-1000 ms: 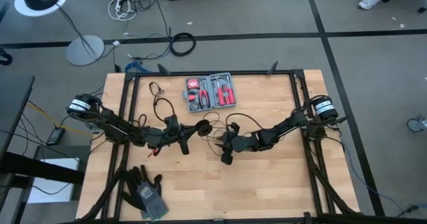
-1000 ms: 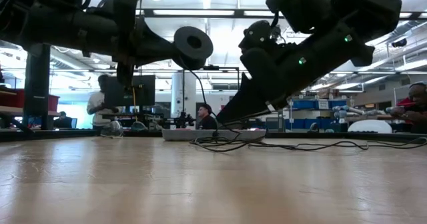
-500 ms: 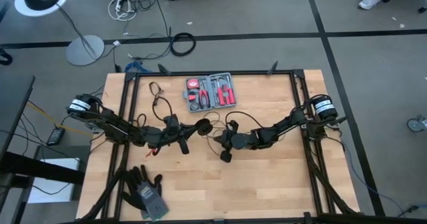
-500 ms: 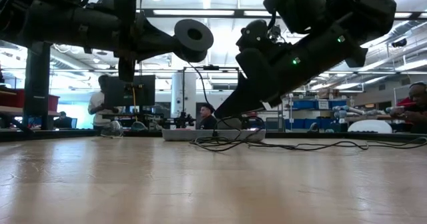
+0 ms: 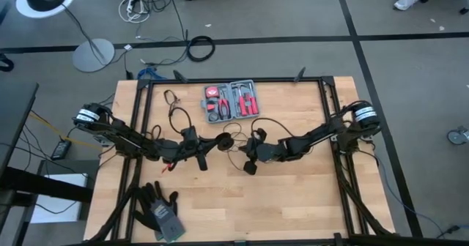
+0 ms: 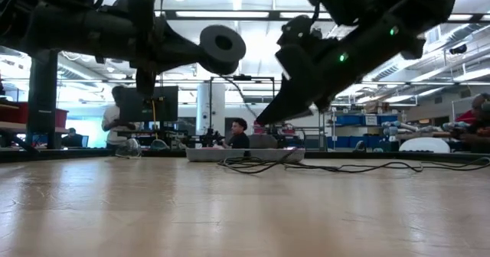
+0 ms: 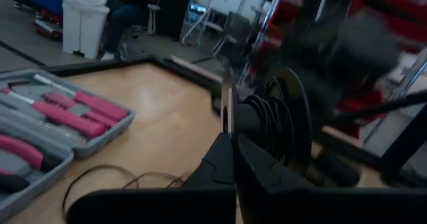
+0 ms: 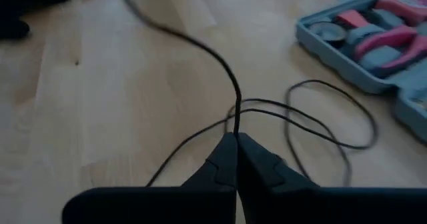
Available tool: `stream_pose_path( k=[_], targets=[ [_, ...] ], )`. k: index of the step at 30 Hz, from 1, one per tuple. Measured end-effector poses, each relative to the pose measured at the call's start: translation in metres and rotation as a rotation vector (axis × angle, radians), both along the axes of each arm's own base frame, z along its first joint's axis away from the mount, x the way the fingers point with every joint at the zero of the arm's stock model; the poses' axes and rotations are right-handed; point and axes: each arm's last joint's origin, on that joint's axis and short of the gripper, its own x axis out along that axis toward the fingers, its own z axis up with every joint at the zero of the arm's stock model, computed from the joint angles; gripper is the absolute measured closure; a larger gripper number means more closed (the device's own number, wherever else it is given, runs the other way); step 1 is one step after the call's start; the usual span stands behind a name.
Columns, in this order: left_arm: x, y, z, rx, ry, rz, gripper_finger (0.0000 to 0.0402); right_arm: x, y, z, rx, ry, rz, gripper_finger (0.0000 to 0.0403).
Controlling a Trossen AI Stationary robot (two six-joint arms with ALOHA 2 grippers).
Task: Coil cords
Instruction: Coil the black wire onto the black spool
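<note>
Cord (image 8: 200,47) taut, seemingly toward disc (image 6: 222,47)

I lose part of the tool kit (image 8: 373,34) off the frame edge; the disc (image 7: 287,127) beside it blurs.

Thin black cord (image 8: 293,114) loops loosely across tabletop

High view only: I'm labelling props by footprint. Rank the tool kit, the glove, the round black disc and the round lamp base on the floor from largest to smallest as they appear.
1. tool kit
2. glove, about level with the lamp base; too alike to rank, and the base sits lower, on the floor.
3. disc, clearly smallest.
</note>
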Motion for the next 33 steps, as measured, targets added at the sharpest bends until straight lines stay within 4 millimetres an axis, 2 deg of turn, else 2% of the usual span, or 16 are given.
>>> stream_pose_path(
  k=[9, 16, 23, 33],
  targets=[
    [0.000, 0.000, -0.010, 0.026, 0.103, -0.007, 0.0401, -0.022, -0.025, 0.046, 0.063, -0.003, -0.079, 0.0402],
    [0.011, -0.003, -0.012, 0.035, 0.257, 0.006, 0.0401, -0.006, -0.037, 0.075, 0.079, -0.028, -0.035, 0.0403],
    [0.020, 0.002, -0.007, 0.068, 0.327, 0.115, 0.0401, 0.020, -0.028, 0.086, 0.071, -0.035, 0.039, 0.0403],
    [0.024, 0.013, -0.005, 0.038, 0.333, 0.192, 0.0401, 0.059, -0.008, 0.070, 0.046, 0.014, 0.142, 0.0403]
  ],
)
